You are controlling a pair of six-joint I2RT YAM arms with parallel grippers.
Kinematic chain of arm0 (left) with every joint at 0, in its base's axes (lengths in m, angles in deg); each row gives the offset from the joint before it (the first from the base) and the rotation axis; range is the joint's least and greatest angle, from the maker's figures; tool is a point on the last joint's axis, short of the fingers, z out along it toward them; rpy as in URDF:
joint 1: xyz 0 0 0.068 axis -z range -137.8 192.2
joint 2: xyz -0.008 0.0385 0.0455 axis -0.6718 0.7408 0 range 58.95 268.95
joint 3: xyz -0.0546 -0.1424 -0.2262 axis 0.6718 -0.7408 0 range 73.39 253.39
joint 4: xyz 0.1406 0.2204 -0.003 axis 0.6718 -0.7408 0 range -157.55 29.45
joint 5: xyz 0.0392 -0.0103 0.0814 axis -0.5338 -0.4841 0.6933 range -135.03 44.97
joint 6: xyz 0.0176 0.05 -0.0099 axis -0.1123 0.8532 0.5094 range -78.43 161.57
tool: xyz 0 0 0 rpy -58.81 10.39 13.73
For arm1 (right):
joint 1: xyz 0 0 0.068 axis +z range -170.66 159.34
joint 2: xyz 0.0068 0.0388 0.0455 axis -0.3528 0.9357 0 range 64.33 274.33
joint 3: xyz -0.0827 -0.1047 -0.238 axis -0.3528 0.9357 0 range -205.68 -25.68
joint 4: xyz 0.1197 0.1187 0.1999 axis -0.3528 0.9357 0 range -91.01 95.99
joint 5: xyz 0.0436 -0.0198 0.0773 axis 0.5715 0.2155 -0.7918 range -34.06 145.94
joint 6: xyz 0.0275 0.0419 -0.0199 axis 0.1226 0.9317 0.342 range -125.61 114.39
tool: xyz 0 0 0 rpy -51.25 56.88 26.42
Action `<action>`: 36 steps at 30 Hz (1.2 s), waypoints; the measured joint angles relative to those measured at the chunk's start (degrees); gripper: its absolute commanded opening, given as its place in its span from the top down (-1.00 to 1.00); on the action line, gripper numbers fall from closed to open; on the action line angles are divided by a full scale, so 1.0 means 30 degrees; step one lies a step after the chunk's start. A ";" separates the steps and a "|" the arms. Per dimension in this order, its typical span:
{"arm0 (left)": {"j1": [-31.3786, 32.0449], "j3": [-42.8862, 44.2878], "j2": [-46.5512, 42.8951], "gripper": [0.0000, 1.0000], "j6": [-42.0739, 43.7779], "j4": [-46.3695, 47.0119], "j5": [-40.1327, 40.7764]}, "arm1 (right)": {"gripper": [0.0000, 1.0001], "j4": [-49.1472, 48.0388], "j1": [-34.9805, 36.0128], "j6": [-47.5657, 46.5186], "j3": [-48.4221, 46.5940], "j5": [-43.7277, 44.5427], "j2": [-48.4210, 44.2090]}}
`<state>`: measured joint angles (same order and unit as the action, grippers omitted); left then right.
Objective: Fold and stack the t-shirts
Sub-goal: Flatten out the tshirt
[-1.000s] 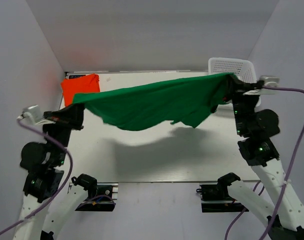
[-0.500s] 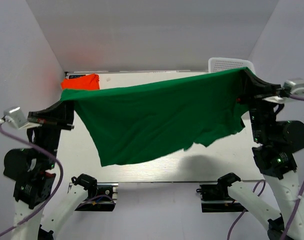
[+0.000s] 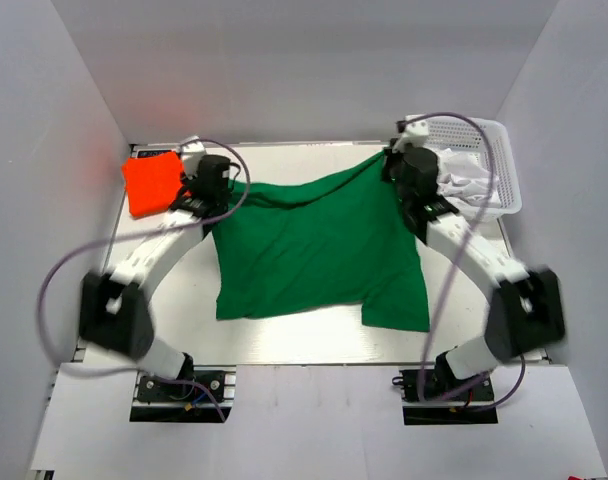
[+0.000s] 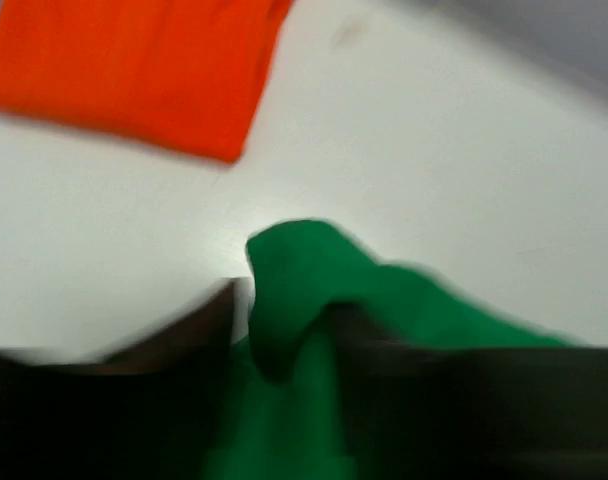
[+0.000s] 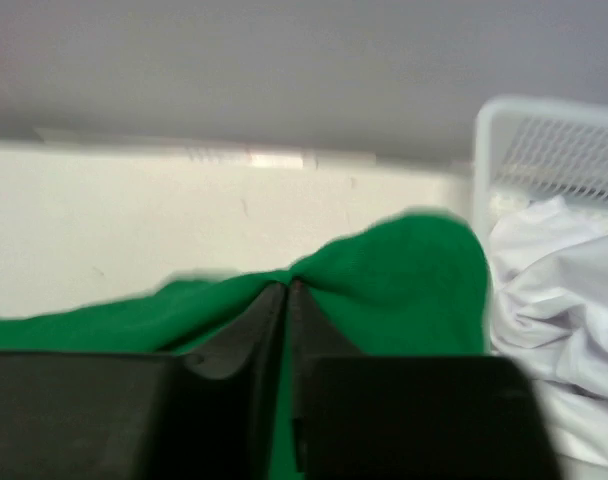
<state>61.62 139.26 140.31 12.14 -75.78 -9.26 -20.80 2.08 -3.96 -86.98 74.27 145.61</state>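
Note:
The green t-shirt [image 3: 314, 250] is being laid out over the white table [image 3: 284, 340], its far edge still in the air. My left gripper [image 3: 229, 195] is at its far left corner, my right gripper [image 3: 390, 166] at its far right corner. The left wrist view is blurred: the left gripper [image 4: 289, 305] has its fingers apart, with a bunched fold of green cloth [image 4: 314, 270] loose between them. In the right wrist view the right gripper [image 5: 287, 285] has its fingers nearly together, pinching a green fold [image 5: 414, 270] at the tips. The orange-red t-shirt [image 3: 152, 183] lies folded at the far left corner [image 4: 134, 60].
A white lattice basket [image 3: 484, 130] holding crumpled white cloth [image 3: 464, 180] stands at the far right, just beside the right gripper; its wall [image 5: 544, 140] and the white cloth [image 5: 554, 280] fill the right of that wrist view. Grey walls enclose the table on three sides.
Both arms swung forward and down from holding the green t-shirt stretched in the air; it is now coming down onto the table. The left fingers have parted.

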 measured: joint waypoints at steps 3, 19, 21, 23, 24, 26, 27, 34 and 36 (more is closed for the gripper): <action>-0.1341 0.1596 0.5537 -1.00 -0.0838 -0.2200 -0.0058 | -0.80 0.1443 -0.0503 0.0831 -0.2623 -0.0699 0.4765; -0.2747 -0.0189 0.1268 -1.00 -0.1989 -0.3738 -0.4401 | -0.81 0.5391 -0.0823 0.3942 -0.2149 -0.2499 0.4539; -0.2659 -0.1902 -0.0204 -1.00 -0.2127 -0.3024 -0.5974 | -0.81 0.5676 -0.0831 0.4707 -0.0809 -0.2499 0.3592; -0.2645 -0.3614 -0.1188 -1.00 -0.2164 -0.2280 -0.7817 | -0.81 0.5814 -0.0831 0.5340 0.0495 -0.2506 0.2914; -0.2645 -0.4422 -0.1494 -1.00 -0.2164 -0.1807 -0.8721 | -0.81 0.5982 -0.0831 0.5617 0.1020 -0.2528 0.2718; -0.2586 -0.5785 -0.1785 -1.00 -0.2098 -0.0889 -1.0433 | -0.81 0.6222 -0.0831 0.6113 0.1814 -0.2565 0.2637; -0.2550 -0.6266 -0.1807 -1.00 -0.2018 -0.0474 -1.1227 | -0.81 0.6360 -0.0831 0.6353 0.2171 -0.2616 0.2637; -0.1931 -0.7621 -0.0335 -1.00 -0.1537 0.2965 -1.5329 | -0.81 0.6645 -0.0787 0.7388 0.3759 -0.3177 0.2769; -0.1814 -0.7621 0.0707 -1.00 -0.1479 0.3475 -1.5788 | -0.81 0.6572 -0.0765 0.7723 0.4138 -0.3388 0.2878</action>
<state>56.18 116.40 142.43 7.70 -65.35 -56.62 -1.08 -0.21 19.20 -74.57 64.11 154.24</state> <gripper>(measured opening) 0.997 0.902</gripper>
